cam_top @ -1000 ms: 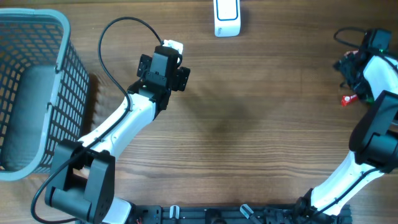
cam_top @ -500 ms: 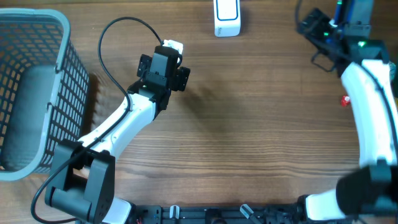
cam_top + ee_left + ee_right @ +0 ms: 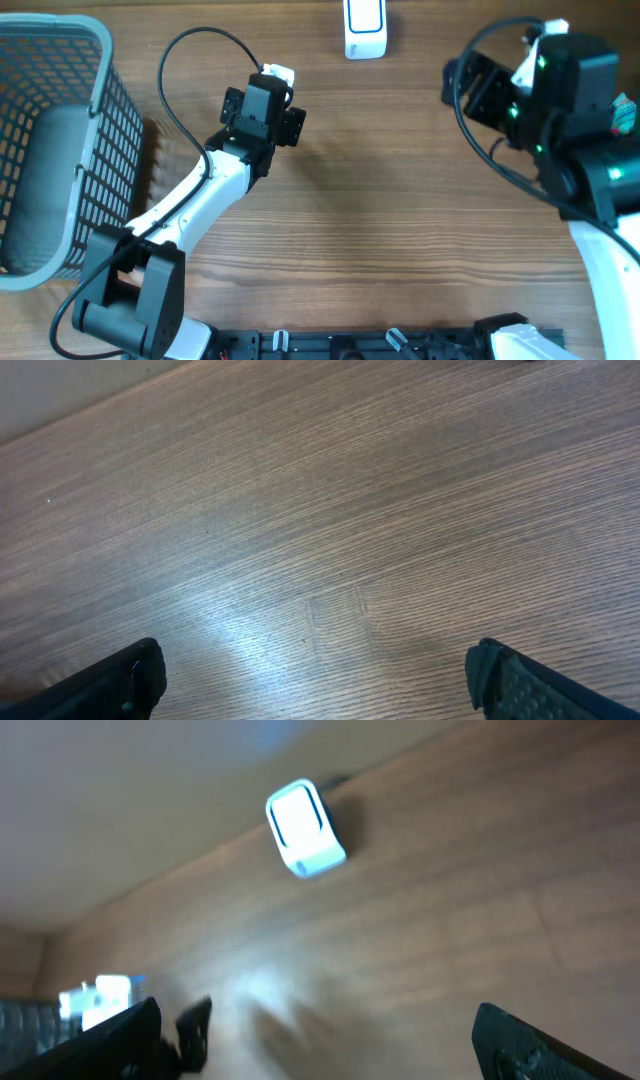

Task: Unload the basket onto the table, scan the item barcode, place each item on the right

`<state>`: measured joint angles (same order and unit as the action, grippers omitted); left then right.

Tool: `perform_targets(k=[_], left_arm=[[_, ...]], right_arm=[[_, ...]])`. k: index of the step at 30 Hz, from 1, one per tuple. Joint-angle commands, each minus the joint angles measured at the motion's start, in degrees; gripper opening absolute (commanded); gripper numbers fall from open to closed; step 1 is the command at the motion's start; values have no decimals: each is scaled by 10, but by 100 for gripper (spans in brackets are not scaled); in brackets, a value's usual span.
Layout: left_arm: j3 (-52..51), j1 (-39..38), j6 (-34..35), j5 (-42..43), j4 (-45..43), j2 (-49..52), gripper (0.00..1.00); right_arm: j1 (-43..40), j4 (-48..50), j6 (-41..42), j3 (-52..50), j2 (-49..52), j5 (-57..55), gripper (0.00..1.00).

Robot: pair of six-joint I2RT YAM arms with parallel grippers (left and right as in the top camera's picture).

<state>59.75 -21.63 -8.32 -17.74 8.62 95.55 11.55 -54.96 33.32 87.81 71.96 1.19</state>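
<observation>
The white barcode scanner (image 3: 365, 30) stands at the table's far edge; the right wrist view shows it blurred (image 3: 303, 828). A small teal and red item (image 3: 625, 112) peeks out at the right edge, mostly hidden behind my right arm; no barcode shows. My right gripper (image 3: 478, 88) is raised high above the table, open and empty, facing left towards the scanner (image 3: 320, 1050). My left gripper (image 3: 265, 110) hangs open left of centre, over bare wood, with nothing between its fingers (image 3: 320, 682).
A grey mesh basket (image 3: 100, 60) fills the left edge of the wooden table (image 3: 400, 220). A black cable (image 3: 190, 40) loops over the left arm. The left arm's gripper shows low at the left in the right wrist view (image 3: 190, 1025).
My right arm has lifted from the right edge and swung left and up, now turned towards the scanner. The left arm has not moved.
</observation>
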Motion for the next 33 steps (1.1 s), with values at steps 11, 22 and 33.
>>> perform_targets(k=[11,22,33], left_arm=[[4,18,-7,-3,-1,-17,100],[4,18,-7,-3,-1,-17,100],[4,18,-7,-3,-1,-17,100]], right_arm=[[1,-34,-162,7,10,-42,100],[-4,27,-205,-11,-22,-117,100],[-101,214,-211,-249,-205,-6,100]])
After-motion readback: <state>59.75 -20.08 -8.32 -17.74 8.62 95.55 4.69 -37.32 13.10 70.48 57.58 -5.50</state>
